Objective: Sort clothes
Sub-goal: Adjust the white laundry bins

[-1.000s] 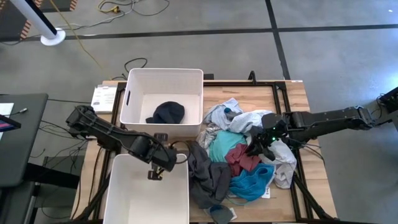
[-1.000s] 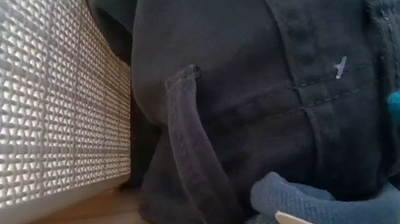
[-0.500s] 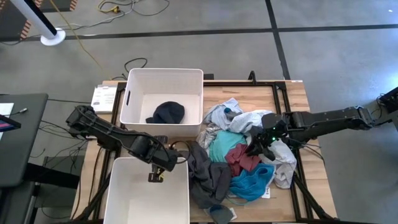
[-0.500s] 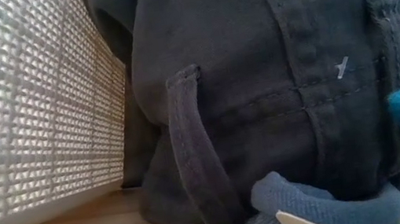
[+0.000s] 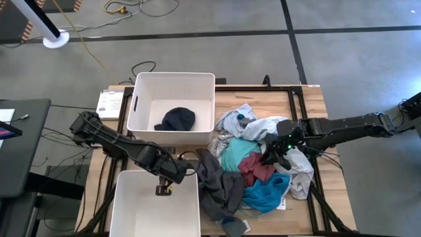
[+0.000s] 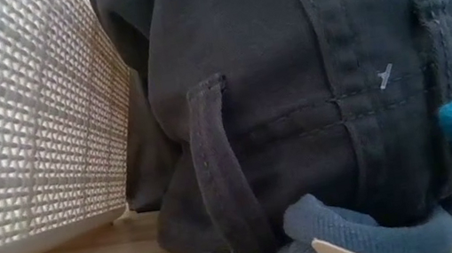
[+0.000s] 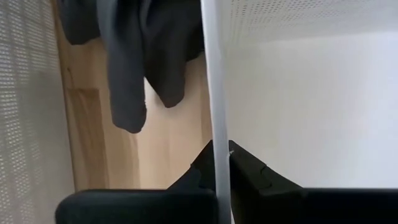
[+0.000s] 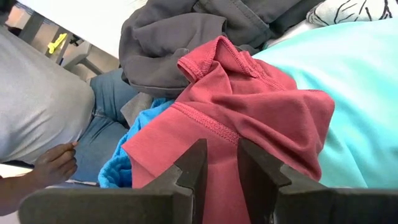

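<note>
The clothes lie in a pile on the table's right half: dark grey trousers point(image 5: 220, 184), a teal piece point(image 5: 233, 155), a maroon garment point(image 5: 255, 168), a bright blue one point(image 5: 266, 191) and white ones point(image 5: 299, 168). One dark garment point(image 5: 177, 120) lies in the far white bin point(image 5: 174, 76). My left gripper point(image 5: 163, 187) is shut on the near white bin point(image 5: 154, 210) at its far wall. My right gripper point(image 5: 273, 156) is down in the pile, part open on the maroon garment point(image 8: 249, 112). The trousers point(image 6: 310, 87) fill the low view beside the bin wall point(image 6: 20, 130). My left gripper holds the rim of the near bin's far wall point(image 7: 214, 124), toward its right corner. One finger point(image 7: 249, 174) is inside the bin and the other point(image 7: 199, 171) outside. The fingers come from above, pointing down. The bin stands on the table. My right gripper has maroon cloth point(image 8: 221, 134) in the narrow gap between its two fingers point(image 8: 193, 162). It comes slanting down from the table's right side. The fingers hide the place of contact, so edge or fold cannot be told. The garment lies on the pile, slack.
A strip of bare wood point(image 7: 168, 143) lies between the two bins, with a trouser leg point(image 7: 127, 81) reaching into it. A person in a grey top and jeans point(image 8: 37, 106) stands at the table's near side, one hand point(image 8: 53, 165) low. A paper sheet point(image 5: 108, 102) lies at the far left.
My left gripper has gone toward the table's near edge, drawing the near bin with it. The bin has slid a little along the table away from the trousers. My right gripper has kept still.
</note>
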`<state>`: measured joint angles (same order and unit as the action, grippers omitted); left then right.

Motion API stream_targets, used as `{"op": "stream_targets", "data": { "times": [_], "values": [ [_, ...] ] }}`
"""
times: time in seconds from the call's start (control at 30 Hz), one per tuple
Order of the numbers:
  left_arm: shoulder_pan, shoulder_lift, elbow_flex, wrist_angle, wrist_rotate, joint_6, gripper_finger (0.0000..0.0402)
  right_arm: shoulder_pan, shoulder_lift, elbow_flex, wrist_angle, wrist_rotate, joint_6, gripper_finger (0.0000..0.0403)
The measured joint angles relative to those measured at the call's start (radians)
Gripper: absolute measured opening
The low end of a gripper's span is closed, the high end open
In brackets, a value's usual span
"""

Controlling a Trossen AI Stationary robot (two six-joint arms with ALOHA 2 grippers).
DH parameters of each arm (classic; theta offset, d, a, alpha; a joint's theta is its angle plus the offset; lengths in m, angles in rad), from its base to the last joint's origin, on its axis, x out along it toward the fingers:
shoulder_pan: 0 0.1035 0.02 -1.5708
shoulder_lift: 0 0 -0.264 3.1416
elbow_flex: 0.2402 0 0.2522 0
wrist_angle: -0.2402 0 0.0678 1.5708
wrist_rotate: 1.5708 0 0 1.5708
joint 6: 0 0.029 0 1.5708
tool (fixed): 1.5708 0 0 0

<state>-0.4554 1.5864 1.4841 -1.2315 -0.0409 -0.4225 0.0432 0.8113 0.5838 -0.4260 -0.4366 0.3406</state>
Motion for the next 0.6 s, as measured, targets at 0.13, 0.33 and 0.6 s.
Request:
{"op": "stream_targets", "data": {
  "times": [0.13,0.33,0.6],
  "values": [
    [-0.004,0.0,0.0,0.01,0.009,-0.001,0.0007,0.0,0.0,0.0,0.0,0.0,0.0,0.0107],
    [-0.006,0.001,0.0,0.018,0.028,-0.002,0.0012,0.0,0.0,0.0,0.0,0.0,0.0,0.0107],
    [-0.007,0.005,-0.003,0.009,0.012,-0.003,0.0059,0.0,0.0,0.0,0.0,0.0,0.0,0.0107]
  ]
}}
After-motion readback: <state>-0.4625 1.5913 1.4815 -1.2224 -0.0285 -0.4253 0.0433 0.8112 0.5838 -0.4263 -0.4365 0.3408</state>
